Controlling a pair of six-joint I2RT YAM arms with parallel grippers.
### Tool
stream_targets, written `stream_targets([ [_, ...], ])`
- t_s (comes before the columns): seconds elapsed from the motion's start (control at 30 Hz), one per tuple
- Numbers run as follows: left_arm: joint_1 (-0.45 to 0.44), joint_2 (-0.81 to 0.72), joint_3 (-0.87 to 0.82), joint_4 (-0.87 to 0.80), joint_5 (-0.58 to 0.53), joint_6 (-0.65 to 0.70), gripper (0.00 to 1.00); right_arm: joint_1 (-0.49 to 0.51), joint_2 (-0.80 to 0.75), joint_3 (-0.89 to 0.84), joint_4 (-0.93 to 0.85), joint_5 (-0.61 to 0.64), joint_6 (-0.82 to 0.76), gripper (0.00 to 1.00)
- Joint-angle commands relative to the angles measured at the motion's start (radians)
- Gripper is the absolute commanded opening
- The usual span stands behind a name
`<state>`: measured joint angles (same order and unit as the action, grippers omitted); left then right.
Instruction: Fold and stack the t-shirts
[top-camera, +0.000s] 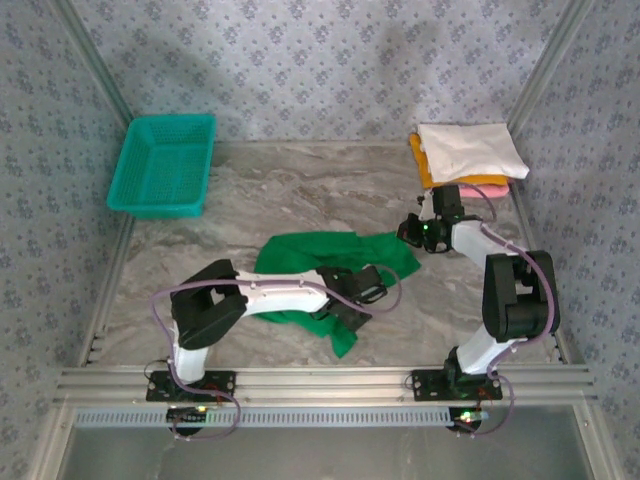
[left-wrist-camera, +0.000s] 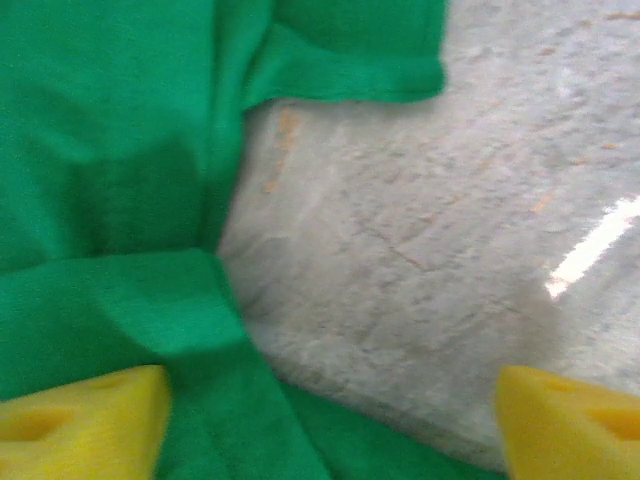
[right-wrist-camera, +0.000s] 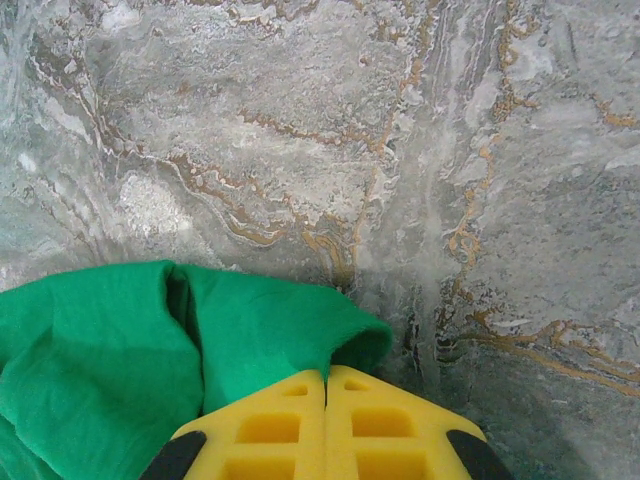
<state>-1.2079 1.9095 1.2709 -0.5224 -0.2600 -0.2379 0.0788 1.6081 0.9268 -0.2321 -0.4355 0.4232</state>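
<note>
Pincer notes. Right pincer (right-wrist-camera: 326, 385) is clenched, pads flush together, with a raised fold of the green t-shirt (right-wrist-camera: 90, 360) running in under the tips; it reads as a pinch on the shirt's right edge. Left pincer (left-wrist-camera: 325, 428) is released, pads wide apart, low over the rumpled cloth, with bare surface (left-wrist-camera: 420, 230) showing between them.

Shirt lies crumpled mid-surface between the two arms. Judged light, limp and without stiffness: it will drape, drag and bunch, not slide as a sheet. A shallow pinch on one layer may slip, so take hems or corners, deep enough for a firm bite.

Room: open marble behind the shirt for spreading. Stack sits in the far right corner, white t-shirt (top-camera: 470, 148) over orange-yellow t-shirt (top-camera: 424, 166) and pink t-shirt (top-camera: 482, 188), near the right arm. Teal basket (top-camera: 163, 165) is far left, well apart. The shirt's lower tail lies near the front rail (top-camera: 320, 378).
</note>
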Motion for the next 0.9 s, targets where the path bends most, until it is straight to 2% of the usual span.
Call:
stream_targets([
  [0.0,0.005,-0.036,-0.027,-0.003,-0.137,0.006,0.54,-0.007,0.000,-0.016,0.015,-0.023,0.017,0.00],
  [0.13,0.011,-0.026,-0.029,-0.024,-0.257,0.007,0.13,-0.007,0.009,-0.015,0.019,-0.028,0.015,0.00],
  [0.2,0.018,-0.029,-0.029,-0.030,-0.279,-0.005,0.01,-0.007,0.007,-0.016,0.020,-0.027,0.014,0.00],
  [0.37,0.067,-0.116,-0.097,0.004,-0.309,-0.021,0.00,-0.016,-0.002,-0.023,0.017,-0.019,0.011,0.00],
  [0.43,0.091,-0.175,-0.127,0.036,-0.251,0.006,0.00,-0.023,-0.007,-0.028,0.015,-0.018,0.009,0.00],
  [0.47,0.093,-0.193,-0.131,0.047,-0.229,0.016,0.17,-0.026,-0.007,-0.026,0.015,-0.020,0.007,0.00],
  [0.5,0.090,-0.201,-0.132,0.057,-0.214,0.016,0.43,-0.027,-0.007,-0.024,0.013,-0.020,0.007,0.00],
  [0.53,0.090,-0.201,-0.133,0.068,-0.179,0.015,0.51,-0.027,-0.004,-0.022,0.015,-0.020,0.007,0.00],
  [0.57,0.088,-0.192,-0.133,0.076,-0.153,0.015,0.47,-0.028,-0.002,-0.023,0.019,-0.019,0.007,0.00],
  [0.6,0.084,-0.175,-0.133,0.077,-0.156,0.005,0.39,-0.028,0.000,-0.022,0.020,-0.019,0.010,0.00],
  [0.67,0.080,-0.139,-0.132,0.068,-0.180,-0.018,0.03,-0.030,0.000,-0.019,0.024,-0.022,0.013,0.00],
  [0.7,0.081,-0.134,-0.142,0.076,-0.191,-0.023,0.00,-0.029,-0.001,-0.022,0.024,-0.022,0.012,0.00],
  [0.87,0.090,-0.140,-0.160,0.101,-0.193,-0.014,0.00,-0.034,-0.008,-0.029,0.017,-0.016,0.001,0.00],
])
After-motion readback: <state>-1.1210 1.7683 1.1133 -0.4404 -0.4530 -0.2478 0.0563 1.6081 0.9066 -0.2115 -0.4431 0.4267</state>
